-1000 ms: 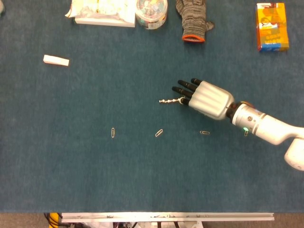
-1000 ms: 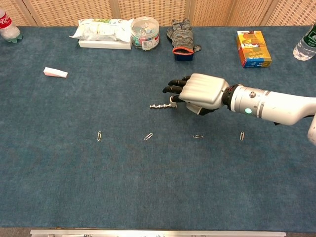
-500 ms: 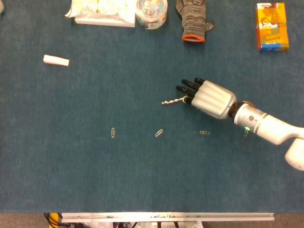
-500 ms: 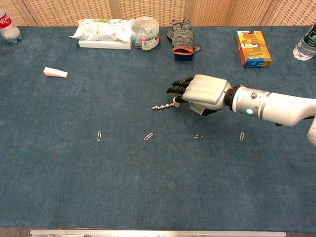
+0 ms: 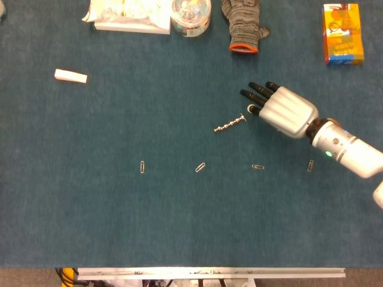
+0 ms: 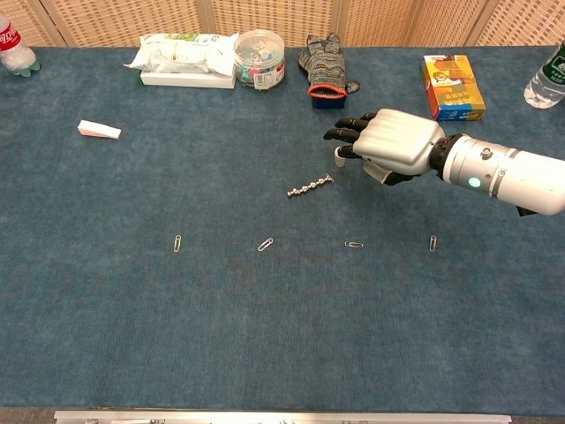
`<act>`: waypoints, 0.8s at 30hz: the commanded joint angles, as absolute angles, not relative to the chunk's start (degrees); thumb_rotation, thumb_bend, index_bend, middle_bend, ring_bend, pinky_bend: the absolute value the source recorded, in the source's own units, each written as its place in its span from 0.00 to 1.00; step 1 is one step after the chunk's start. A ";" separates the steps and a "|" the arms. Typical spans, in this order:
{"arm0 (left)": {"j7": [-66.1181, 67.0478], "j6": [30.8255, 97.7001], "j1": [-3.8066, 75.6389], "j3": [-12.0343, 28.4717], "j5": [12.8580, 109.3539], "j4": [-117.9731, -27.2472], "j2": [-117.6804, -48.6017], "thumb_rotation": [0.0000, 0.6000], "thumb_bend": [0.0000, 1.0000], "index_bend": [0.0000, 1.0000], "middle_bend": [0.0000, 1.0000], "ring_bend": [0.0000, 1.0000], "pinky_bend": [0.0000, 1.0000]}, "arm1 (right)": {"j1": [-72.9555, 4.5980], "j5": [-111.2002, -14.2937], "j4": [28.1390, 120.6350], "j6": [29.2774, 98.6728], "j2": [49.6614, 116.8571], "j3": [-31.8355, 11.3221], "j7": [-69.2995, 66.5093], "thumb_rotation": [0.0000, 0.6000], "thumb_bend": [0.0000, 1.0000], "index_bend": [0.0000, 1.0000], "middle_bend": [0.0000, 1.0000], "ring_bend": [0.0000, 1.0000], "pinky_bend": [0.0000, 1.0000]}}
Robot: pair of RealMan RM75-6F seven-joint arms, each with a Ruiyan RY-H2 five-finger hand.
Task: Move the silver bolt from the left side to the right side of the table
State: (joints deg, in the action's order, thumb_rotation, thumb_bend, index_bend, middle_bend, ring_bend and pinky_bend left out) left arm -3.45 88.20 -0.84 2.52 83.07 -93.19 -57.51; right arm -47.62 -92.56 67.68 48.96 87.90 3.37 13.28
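Note:
The silver bolt [image 5: 230, 125] [image 6: 310, 186] lies tilted on the blue table cloth, a little right of the middle. My right hand [image 5: 281, 109] [image 6: 388, 146] hovers just right of and beyond the bolt's head end. Its dark fingers [image 5: 256, 93] stretch out to the left, and a small gap shows between the thumb tip and the bolt. Nothing shows in the hand. My left hand appears in neither view.
Several paper clips [image 5: 200, 167] lie in a row nearer the front edge. A white eraser [image 5: 70, 76] sits at far left. Along the back stand a packet [image 5: 128, 15], a round tub [image 5: 191, 13], a grey glove [image 5: 242, 27] and an orange box [image 5: 343, 33].
My right hand moved right and toward the back, leaving the bolt behind. The bolt has shifted right and tilted, and now lies apart from the fingertips.

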 commanded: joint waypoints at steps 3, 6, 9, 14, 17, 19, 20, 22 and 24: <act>-3.29 88.25 -0.88 2.51 83.04 -93.40 -57.51 1.00 0.28 0.57 0.00 0.00 0.02 | -47.70 -93.48 68.78 49.09 88.02 3.74 13.12 1.00 0.66 0.31 0.08 0.00 0.22; -3.44 88.36 -0.93 2.55 83.01 -93.34 -57.49 1.00 0.28 0.57 0.00 0.00 0.02 | -47.92 -93.86 68.87 48.74 88.54 3.90 12.97 1.00 0.66 0.31 0.08 0.00 0.22; -3.66 88.40 -0.95 2.56 83.06 -93.30 -57.44 1.00 0.28 0.57 0.00 0.00 0.02 | -48.14 -93.98 68.53 48.13 89.17 4.03 12.90 1.00 0.66 0.31 0.08 0.00 0.22; -4.09 88.36 -0.95 2.60 83.02 -93.23 -57.34 1.00 0.28 0.57 0.00 0.00 0.02 | -48.21 -93.83 67.78 47.40 89.85 4.15 12.88 1.00 0.66 0.31 0.08 0.00 0.22; -4.23 88.32 -0.95 2.61 82.99 -93.20 -57.31 1.00 0.28 0.57 0.00 0.00 0.02 | -48.23 -93.72 67.43 47.06 90.10 4.19 12.82 1.00 0.66 0.31 0.08 0.00 0.22; -4.29 88.27 -0.93 2.58 83.04 -93.23 -57.26 1.00 0.28 0.57 0.00 0.00 0.02 | -48.22 -93.70 67.26 46.96 90.20 4.21 12.85 1.00 0.66 0.31 0.08 0.00 0.22; -4.29 88.27 -0.93 2.58 83.05 -93.23 -57.27 1.00 0.28 0.57 0.00 0.00 0.02 | -48.22 -93.67 67.18 46.90 90.24 4.21 12.85 1.00 0.66 0.31 0.08 0.00 0.22; -4.37 88.22 -0.93 2.54 83.07 -93.29 -57.21 1.00 0.28 0.57 0.00 0.00 0.02 | -48.22 -93.58 66.97 46.81 90.33 4.16 12.84 1.00 0.66 0.31 0.08 0.00 0.22; -4.47 88.20 -0.93 2.55 83.07 -93.31 -57.17 1.00 0.28 0.57 0.00 0.00 0.02 | -48.22 -93.48 66.69 46.72 90.44 4.09 12.85 1.00 0.66 0.31 0.08 0.00 0.22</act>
State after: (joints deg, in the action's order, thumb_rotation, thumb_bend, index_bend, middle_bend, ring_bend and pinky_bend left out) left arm -4.47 88.20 -0.92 2.55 83.07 -93.31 -57.18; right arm -48.22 -93.50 66.71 46.75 90.41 4.11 12.85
